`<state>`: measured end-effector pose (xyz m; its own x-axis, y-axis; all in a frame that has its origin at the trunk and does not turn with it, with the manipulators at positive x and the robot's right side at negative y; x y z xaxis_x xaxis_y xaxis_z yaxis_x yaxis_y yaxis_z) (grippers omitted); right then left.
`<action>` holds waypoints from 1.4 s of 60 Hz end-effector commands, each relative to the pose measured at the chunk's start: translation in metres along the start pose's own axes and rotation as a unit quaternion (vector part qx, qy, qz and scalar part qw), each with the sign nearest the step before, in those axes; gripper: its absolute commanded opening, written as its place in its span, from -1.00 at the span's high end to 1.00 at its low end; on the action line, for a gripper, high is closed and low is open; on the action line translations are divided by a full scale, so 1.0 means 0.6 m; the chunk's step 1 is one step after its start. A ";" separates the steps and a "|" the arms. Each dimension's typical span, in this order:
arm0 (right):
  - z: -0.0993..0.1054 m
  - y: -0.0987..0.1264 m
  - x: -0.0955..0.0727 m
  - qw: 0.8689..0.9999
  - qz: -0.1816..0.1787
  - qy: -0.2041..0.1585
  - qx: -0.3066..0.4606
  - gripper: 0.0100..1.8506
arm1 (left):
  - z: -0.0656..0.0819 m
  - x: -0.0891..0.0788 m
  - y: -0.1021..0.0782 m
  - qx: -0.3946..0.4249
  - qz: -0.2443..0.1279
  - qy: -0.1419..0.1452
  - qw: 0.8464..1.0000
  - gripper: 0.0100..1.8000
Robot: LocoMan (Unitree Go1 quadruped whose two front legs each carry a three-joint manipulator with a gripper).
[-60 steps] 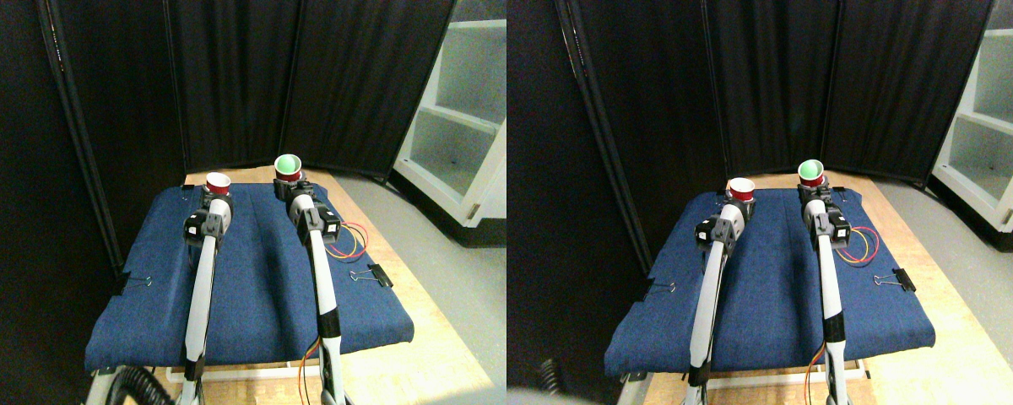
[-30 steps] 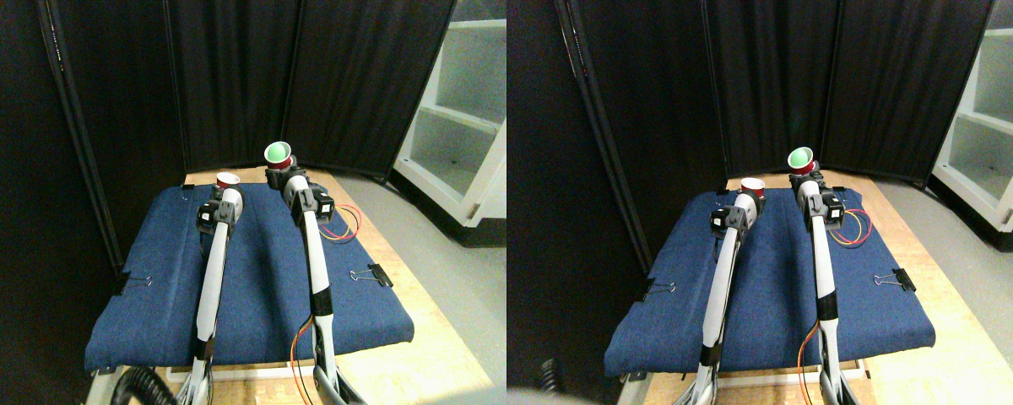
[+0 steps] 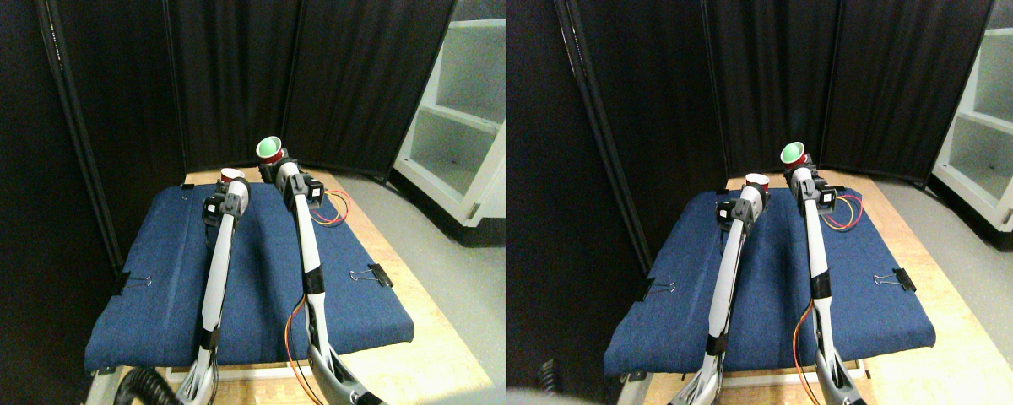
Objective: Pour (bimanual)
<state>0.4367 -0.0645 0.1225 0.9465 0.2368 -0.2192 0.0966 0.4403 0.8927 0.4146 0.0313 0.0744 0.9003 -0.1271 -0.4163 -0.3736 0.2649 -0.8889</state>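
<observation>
Your left gripper point(image 3: 230, 187) sits at the far end of the blue cloth point(image 3: 160, 295), carrying the white-lined red cup point(image 3: 231, 175) upright with its mouth facing up. Its jaws are too small to read directly, but the cup rides on the tip of the arm, so you can take it as clamped. Compared with a second ago this cup has travelled right and farther away, closing on the other one.

Just right of it, your right gripper point(image 3: 277, 165) holds the green-lined red cup point(image 3: 269, 149) — raised above the left cup and now tipped left, its mouth turned toward the receiver. A second ago it stood nearly upright and well apart; half a second ago it had begun to lean. The two rims are near each other but not touching.

What that means: you are in the pour itself, with the tilt under way. Whether anything is leaving the cup cannot be seen at this size. Watch alignment — the tipped mouth looks slightly farther back than the receiver.

On the right edge, the binder clip point(image 3: 375, 274) pins the cloth to the wooden table point(image 3: 439, 354).
</observation>
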 end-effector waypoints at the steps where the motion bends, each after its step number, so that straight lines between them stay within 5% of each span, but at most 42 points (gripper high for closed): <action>1: 0.002 0.008 0.007 1.000 0.021 0.000 -0.014 0.65 | -0.004 -0.006 -0.016 -0.001 -0.019 0.006 1.000 0.64; 28: -0.011 0.019 0.005 0.995 0.034 0.018 -0.095 0.65 | -0.015 -0.011 -0.019 -0.001 -0.009 0.029 1.000 0.64; 60: -0.021 0.050 -0.002 0.985 0.033 0.034 -0.166 0.65 | -0.027 0.004 -0.006 0.011 -0.003 0.024 1.000 0.64; 84: -0.024 0.041 0.009 0.975 0.035 0.050 -0.214 0.65 | -0.021 0.005 -0.009 0.004 -0.006 0.027 1.000 0.64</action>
<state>0.4356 -0.0436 0.1326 0.9095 0.3285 -0.2549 -0.0767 0.7350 0.6737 0.4128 0.0191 0.0705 0.8799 -0.1738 -0.4423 -0.3821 0.2946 -0.8759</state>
